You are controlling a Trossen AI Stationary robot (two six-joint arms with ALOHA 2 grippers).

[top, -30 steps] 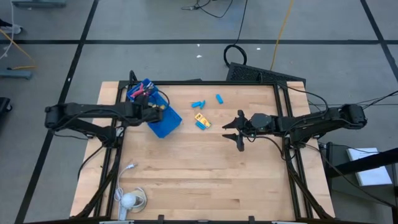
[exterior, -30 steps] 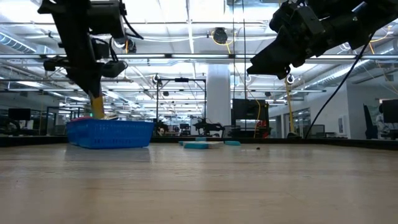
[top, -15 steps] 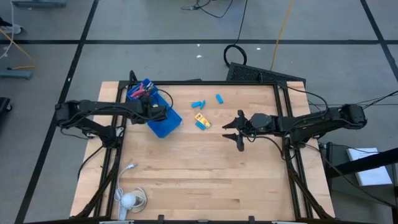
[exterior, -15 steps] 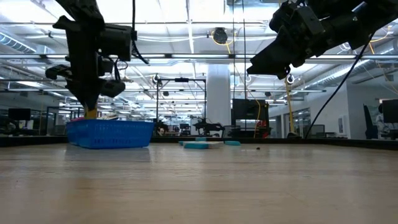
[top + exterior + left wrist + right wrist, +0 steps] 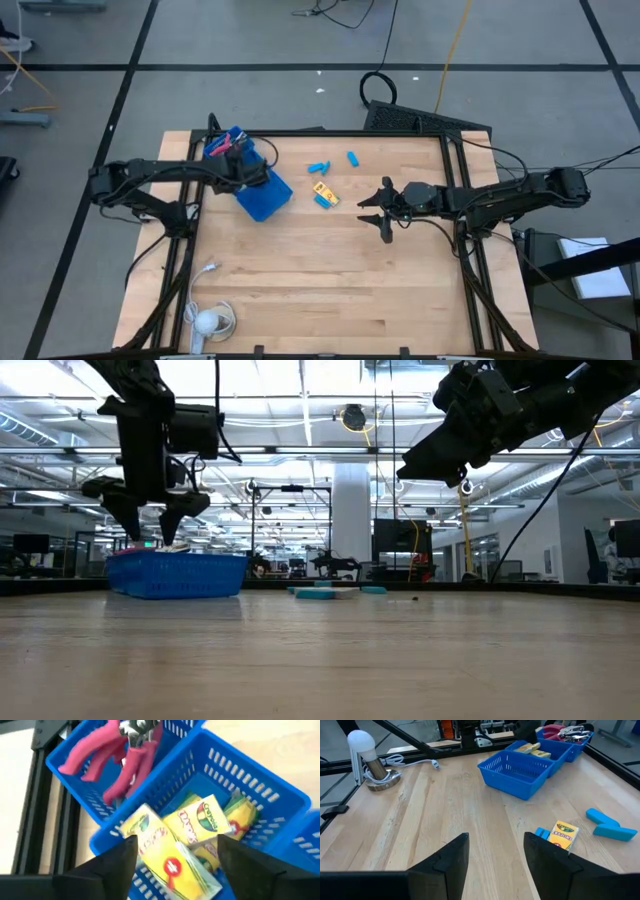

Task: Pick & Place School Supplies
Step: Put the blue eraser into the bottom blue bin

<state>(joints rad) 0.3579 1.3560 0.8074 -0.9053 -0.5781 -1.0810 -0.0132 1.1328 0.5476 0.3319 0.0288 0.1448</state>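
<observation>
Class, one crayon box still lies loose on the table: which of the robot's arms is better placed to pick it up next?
Probably the right. The right gripper hangs open just beside the crayon box. The left gripper is open too, but farther off, over the blue tray.

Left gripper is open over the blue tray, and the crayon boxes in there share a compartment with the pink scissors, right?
Not quite. The left gripper is open over the tray, but the crayon boxes lie in the compartment next to the one holding the pink scissors. The left wrist view shows the wall between them.
</observation>
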